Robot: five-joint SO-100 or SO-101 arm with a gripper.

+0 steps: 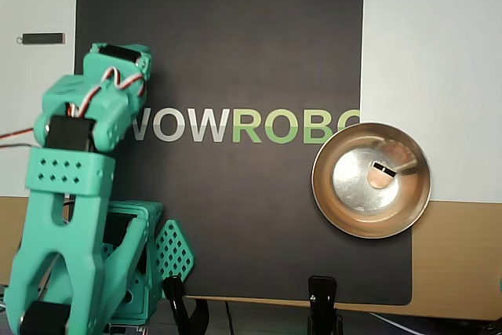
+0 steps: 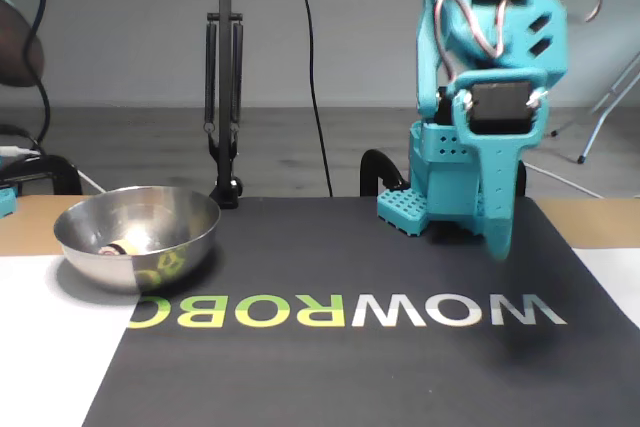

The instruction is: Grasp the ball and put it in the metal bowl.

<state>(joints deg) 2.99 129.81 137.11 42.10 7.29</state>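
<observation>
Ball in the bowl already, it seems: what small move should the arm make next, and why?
Probably fold back to rest: the ball lies inside the metal bowl, and the pincer hangs over the mat, well apart from it, so nothing seems left.

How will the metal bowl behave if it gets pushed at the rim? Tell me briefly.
The metal bowl looks thin and shiny, so probably light and apt to slide. Its rounded underside in the fixed view suggests it may rock if pressed at the rim. The ball inside would probably roll about.
</observation>
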